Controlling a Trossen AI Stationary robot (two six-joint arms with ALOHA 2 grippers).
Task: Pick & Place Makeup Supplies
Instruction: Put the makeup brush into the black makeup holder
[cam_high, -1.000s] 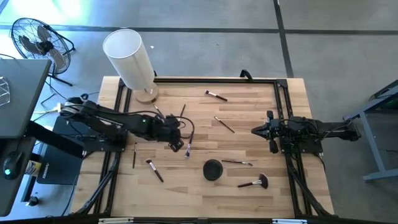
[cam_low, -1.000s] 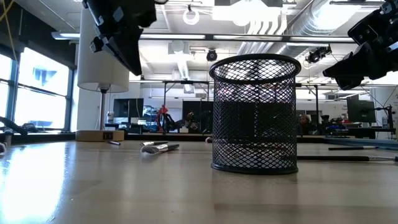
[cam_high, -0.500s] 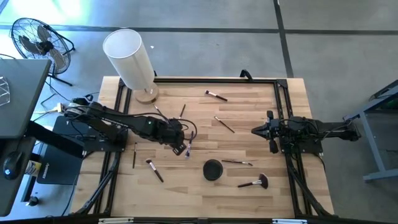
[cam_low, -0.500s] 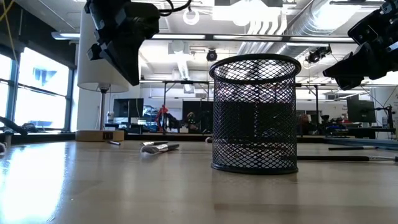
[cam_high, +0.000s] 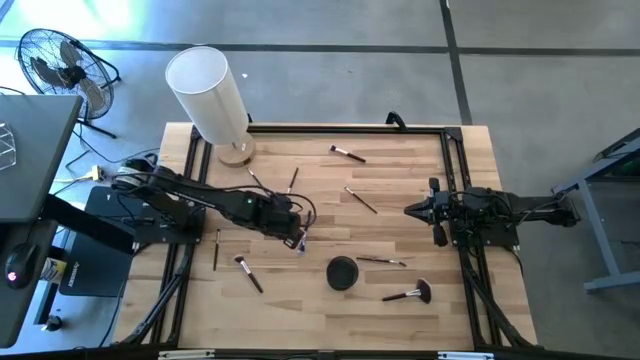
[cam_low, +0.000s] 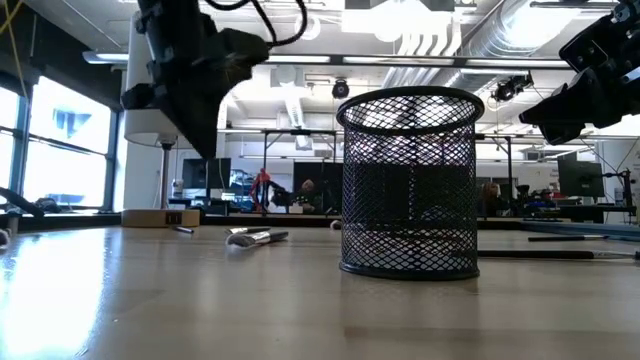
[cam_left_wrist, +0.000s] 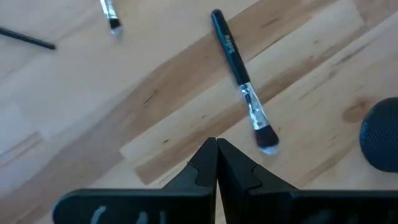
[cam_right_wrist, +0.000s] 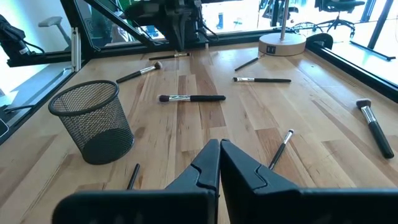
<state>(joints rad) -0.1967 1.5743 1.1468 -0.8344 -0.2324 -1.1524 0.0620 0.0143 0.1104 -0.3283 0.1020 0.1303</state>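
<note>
Several slim makeup brushes lie flat on the wooden table. A black-handled brush with a silver ferrule (cam_left_wrist: 239, 71) lies just ahead of my left gripper (cam_left_wrist: 216, 146), whose fingers are shut and touch nothing; from above this brush (cam_high: 302, 240) shows beside the left gripper (cam_high: 292, 228), left of the table's middle. A fluffy reddish-brown brush (cam_high: 408, 294) lies near the right front. My right gripper (cam_right_wrist: 219, 148) is shut and waits at the right side (cam_high: 412, 211), above the table.
A black mesh cup (cam_high: 342, 272) stands right of the left gripper, also seen in the right wrist view (cam_right_wrist: 93, 121). A tall white cylinder (cam_high: 208, 92) stands on a wooden base at the far left corner. Other brushes (cam_high: 347, 153) (cam_high: 361, 200) (cam_high: 247, 273) are scattered around.
My left gripper has come down toward the table and turned at the wrist, staying over the brush left of the mesh cup. Its fingers have stayed shut. The right arm has kept still, and no brush has moved.
</note>
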